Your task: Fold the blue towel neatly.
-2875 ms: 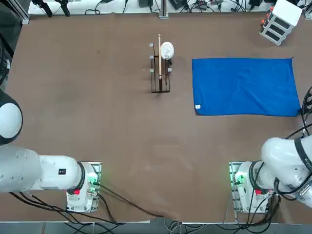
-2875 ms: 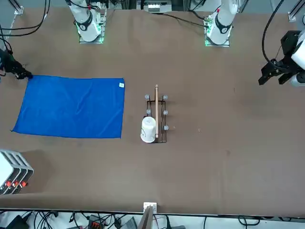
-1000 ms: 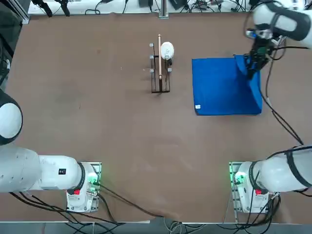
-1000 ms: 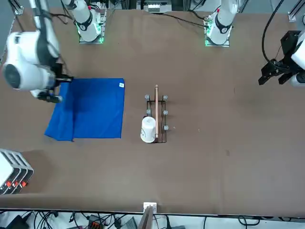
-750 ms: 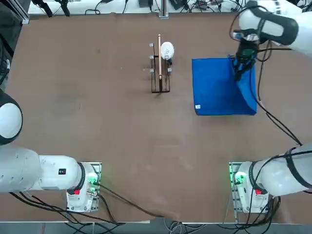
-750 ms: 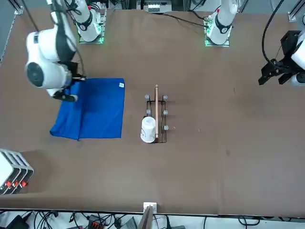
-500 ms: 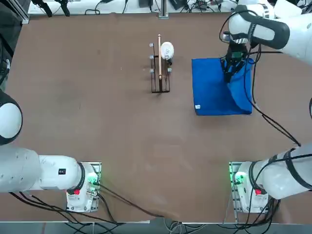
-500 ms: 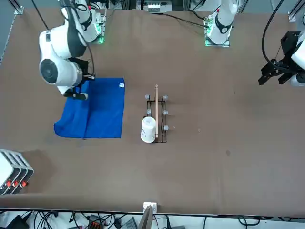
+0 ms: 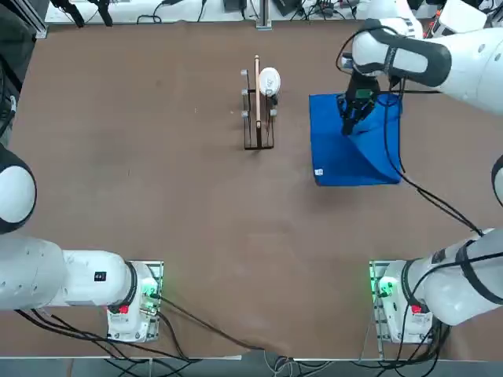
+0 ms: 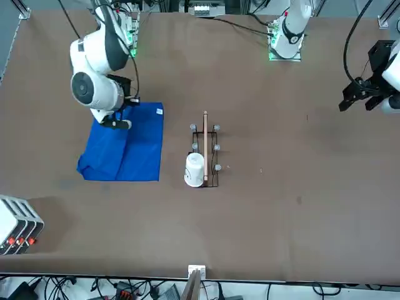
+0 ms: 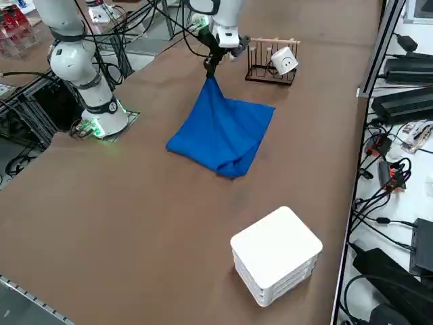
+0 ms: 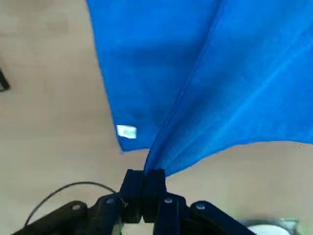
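The right pincer (image 9: 346, 126) is clenched on a corner of the plain royal-blue rectangular cloth towel (image 9: 354, 149), holding it raised above the brown desk (image 9: 157, 157). In the wrist view the two black fingers (image 12: 133, 188) are pressed together with the blue fabric fanning out from between them, so the grip is confirmed there.

In the top view the towel is lying in the upper right of the frame, just right of the dark wire rack (image 9: 258, 106) that is carrying a small white cup (image 9: 269, 80) and a thin wooden stick (image 9: 257, 86). Towel and rack are apart, not touching.

The lifted corner is hanging in a tent shape: in the right side view the cloth is rising to a peak at the pincer (image 11: 211, 68) near the top centre, while the rest is draping down and resting on the desk. The small white tag (image 9: 318, 172) is showing at the lower left corner of the flat layer, which is lying undisturbed.

Judgement: the corner is being held high so that the carried half clears the bottom layer without dragging it. The fold looks partly over; the raised edge is not yet laid down or aligned with the tag-side edge. Only one corner is gripped, so the opposite corner of the carried edge is sagging; risk of a skewed fold.

A white ribbed box (image 11: 277, 254) is sitting in the lower right of the side view, well clear of the towel.
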{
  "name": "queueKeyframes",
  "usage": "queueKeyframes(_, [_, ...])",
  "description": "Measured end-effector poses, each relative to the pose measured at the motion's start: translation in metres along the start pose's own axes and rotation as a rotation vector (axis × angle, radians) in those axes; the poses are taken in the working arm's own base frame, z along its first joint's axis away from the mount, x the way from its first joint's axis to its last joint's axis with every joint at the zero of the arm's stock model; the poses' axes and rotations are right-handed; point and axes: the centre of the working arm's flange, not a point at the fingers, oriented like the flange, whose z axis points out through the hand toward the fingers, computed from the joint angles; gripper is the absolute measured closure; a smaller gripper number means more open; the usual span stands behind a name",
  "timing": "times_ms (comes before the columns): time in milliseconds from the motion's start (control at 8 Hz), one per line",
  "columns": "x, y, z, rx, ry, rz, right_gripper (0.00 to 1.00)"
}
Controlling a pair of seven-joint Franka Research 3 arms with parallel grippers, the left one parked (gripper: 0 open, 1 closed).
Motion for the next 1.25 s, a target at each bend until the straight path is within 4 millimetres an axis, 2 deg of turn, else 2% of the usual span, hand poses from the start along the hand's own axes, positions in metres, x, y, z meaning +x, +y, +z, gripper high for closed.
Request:
queueKeyframes(250, [-0.007, -0.034, 0.019, -0.009, 0.029, -0.012, 0.98])
queueKeyframes(500, [-0.014, -0.055, 0.040, -0.040, 0.011, -0.046, 0.98])
queueKeyframes(875, [-0.039, -0.094, 0.067, -0.088, -0.005, -0.107, 0.98])
queueKeyframes(1250, [-0.057, -0.117, 0.084, -0.118, -0.013, -0.140, 0.98])
